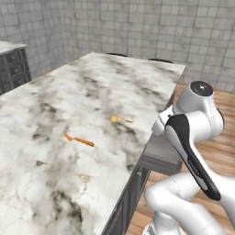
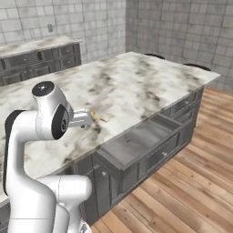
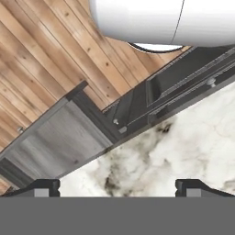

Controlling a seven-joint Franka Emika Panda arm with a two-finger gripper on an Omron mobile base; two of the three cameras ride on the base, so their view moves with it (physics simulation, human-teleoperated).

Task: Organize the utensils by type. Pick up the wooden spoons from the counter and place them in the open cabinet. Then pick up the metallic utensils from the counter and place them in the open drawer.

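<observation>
On the white marbled counter lies a thin orange-brown metallic utensil, left of the middle. A small tan wooden spoon rests nearer the right edge, and it also appears just beyond my hand as the wooden spoon. Below that edge the open drawer is pulled out with a bare grey floor. My gripper hovers over the counter's edge beside the open drawer. Its jaws are open, wide apart, with nothing between them. The open cabinet is out of view.
Dark grey base cabinets with a marbled top run along the tiled wall behind. Wooden floor stretches in front of the drawer. My own white arm stands beside the counter's right edge.
</observation>
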